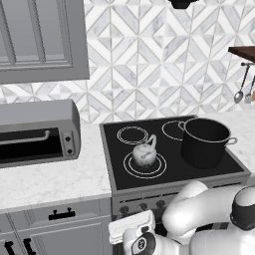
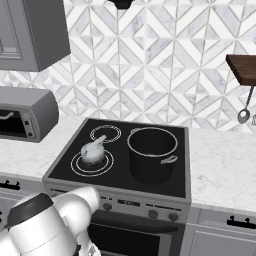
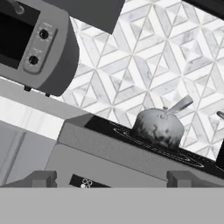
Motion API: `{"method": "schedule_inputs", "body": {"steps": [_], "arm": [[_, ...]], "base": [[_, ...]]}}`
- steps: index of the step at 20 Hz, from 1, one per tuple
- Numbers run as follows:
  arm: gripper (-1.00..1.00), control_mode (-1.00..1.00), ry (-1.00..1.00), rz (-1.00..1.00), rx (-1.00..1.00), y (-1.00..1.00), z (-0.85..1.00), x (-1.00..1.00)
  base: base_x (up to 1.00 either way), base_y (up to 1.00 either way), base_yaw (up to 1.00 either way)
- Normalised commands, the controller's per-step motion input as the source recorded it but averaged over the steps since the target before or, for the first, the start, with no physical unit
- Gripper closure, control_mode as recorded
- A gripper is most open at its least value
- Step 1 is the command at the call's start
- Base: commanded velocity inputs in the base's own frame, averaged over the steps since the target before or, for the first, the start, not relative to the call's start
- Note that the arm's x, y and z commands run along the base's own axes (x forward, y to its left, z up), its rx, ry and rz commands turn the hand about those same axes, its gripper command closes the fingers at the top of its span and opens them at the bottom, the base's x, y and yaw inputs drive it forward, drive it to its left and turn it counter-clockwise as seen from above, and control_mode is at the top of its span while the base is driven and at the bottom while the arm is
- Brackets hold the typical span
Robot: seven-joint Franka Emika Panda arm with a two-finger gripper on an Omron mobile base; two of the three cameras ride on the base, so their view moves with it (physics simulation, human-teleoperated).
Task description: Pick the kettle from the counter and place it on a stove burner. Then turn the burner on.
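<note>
The kettle [image 1: 145, 154] is seen standing upright on the stove burner [image 1: 130, 172], the large double-ring circle at the front left of the black cooktop [image 1: 172, 177], its handle arched above the lid. A black pot [image 1: 204, 142] is set just beside it to the right. The worktop [image 1: 55, 177] extends left of the cooktop and carries a toaster oven [image 1: 37, 130]. The gripper [image 3: 112, 178] is held low before the stove front, level with the control panel, jaws spread wide with nothing between them. Control knobs [image 2: 152, 214] are noted along the panel.
</note>
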Motion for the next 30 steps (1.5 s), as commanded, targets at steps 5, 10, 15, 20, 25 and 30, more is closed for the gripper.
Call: {"method": "schedule_inputs", "body": {"steps": [5, 10, 15, 20, 25, 30], "arm": [[-1.00, -1.00, 0.00, 0.00, 0.09, -0.47, -0.05, 0.39], [-1.00, -1.00, 0.03, 0.00, 0.04, -0.52, -0.40, 0.05], [-1.00, -1.00, 0.00, 0.00, 0.04, -0.29, -0.24, 0.07], [-1.00, -1.00, 0.00, 0.00, 0.01, 0.01, -0.01, 0.21], [-1.00, -1.00, 0.00, 0.00, 0.00, 0.16, 0.00, 0.06], [-1.00, -1.00, 0.00, 0.00, 0.00, 0.04, 0.00, 0.03]], "base": [[0.00, 0.00, 0.00], [0.00, 0.00, 0.00], [0.00, 0.00, 0.00], [0.00, 0.00, 0.00], [0.00, 0.00, 0.00], [0.00, 0.00, 0.00]]}}
